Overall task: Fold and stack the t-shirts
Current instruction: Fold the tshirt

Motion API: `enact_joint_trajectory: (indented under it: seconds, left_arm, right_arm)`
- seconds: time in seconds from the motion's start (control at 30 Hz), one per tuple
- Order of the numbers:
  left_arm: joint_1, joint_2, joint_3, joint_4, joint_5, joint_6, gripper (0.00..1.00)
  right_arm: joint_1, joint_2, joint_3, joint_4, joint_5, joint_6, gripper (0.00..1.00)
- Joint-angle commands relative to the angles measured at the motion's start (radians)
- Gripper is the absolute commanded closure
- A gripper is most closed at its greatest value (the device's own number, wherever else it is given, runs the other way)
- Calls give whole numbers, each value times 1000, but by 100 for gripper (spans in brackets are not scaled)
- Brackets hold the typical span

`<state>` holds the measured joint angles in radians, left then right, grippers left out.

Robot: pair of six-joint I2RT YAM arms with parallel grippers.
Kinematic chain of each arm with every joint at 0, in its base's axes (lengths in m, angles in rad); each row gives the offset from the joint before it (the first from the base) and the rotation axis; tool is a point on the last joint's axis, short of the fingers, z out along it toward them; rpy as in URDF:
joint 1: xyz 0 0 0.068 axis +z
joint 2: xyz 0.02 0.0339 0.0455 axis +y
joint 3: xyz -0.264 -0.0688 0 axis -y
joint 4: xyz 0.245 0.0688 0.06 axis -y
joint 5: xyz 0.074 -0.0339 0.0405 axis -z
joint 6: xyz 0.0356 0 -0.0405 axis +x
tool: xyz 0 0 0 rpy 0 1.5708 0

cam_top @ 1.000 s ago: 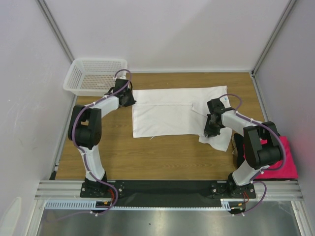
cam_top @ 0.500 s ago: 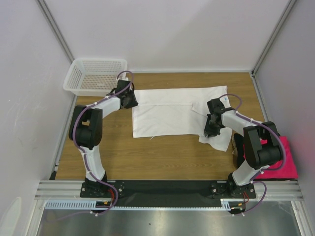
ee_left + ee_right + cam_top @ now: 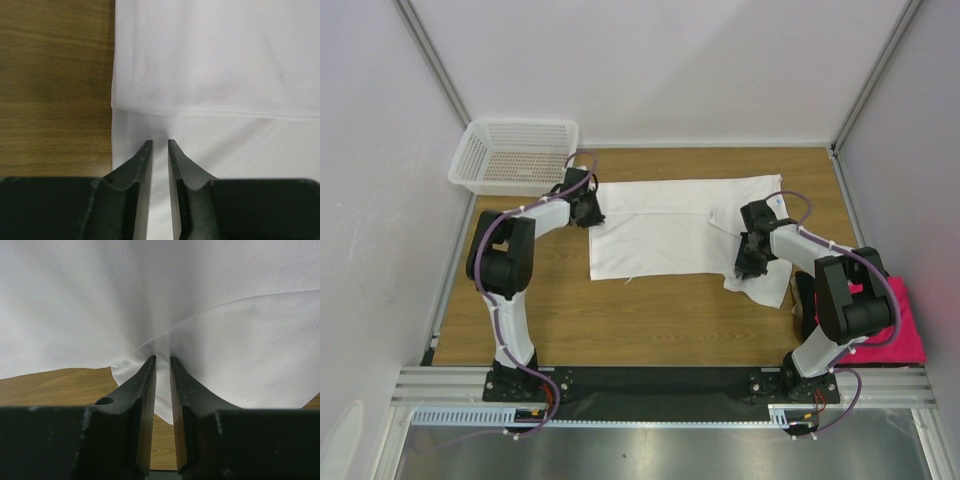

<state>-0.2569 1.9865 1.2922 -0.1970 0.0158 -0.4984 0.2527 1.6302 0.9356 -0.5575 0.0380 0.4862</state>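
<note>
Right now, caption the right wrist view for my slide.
Right jaws pinch a fold of the white t-shirt over the wooden table.

Basket [image 3: 515, 158] close behind left gripper [image 3: 590, 212]

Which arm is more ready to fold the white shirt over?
Probably right: the right gripper pinches a bunched fold of the white t-shirt; the left gripper sits on flat cloth, grip unclear.

"What are they built like?"

"Both alike. The white-shelled left arm [image 3: 505, 262] and the white-shelled right arm [image 3: 844, 295] have bulky black joints, with black bases at the near edge. A thin purple cable [image 3: 796, 195] loops along each."

"And the ends?"

"The matte black left gripper [image 3: 159, 143] and the matte black right gripper [image 3: 162, 359] each taper to two thin, flat-sided tips."
</note>
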Motion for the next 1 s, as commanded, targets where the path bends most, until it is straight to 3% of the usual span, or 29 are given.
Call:
enact_joint_trajectory:
  seconds: [0.0, 0.6, 0.83, 0.97]
  left_arm:
    - [-7, 49, 36, -27, 7, -51, 77]
    - [34, 2, 10, -56, -62, -81, 78]
    - [30, -35, -11, -4, 47, -25, 79]
    - [8, -109, 15, -36, 64, 40, 74]
  right_arm:
    - [-3, -9, -3, -28, 23, 11, 77]
    - [-7, -43, -60, -59, 59, 18, 78]
    - [-10, -46, -31, -48, 28, 15, 78]
    - [-10, -59, 60, -87, 8, -3, 75]
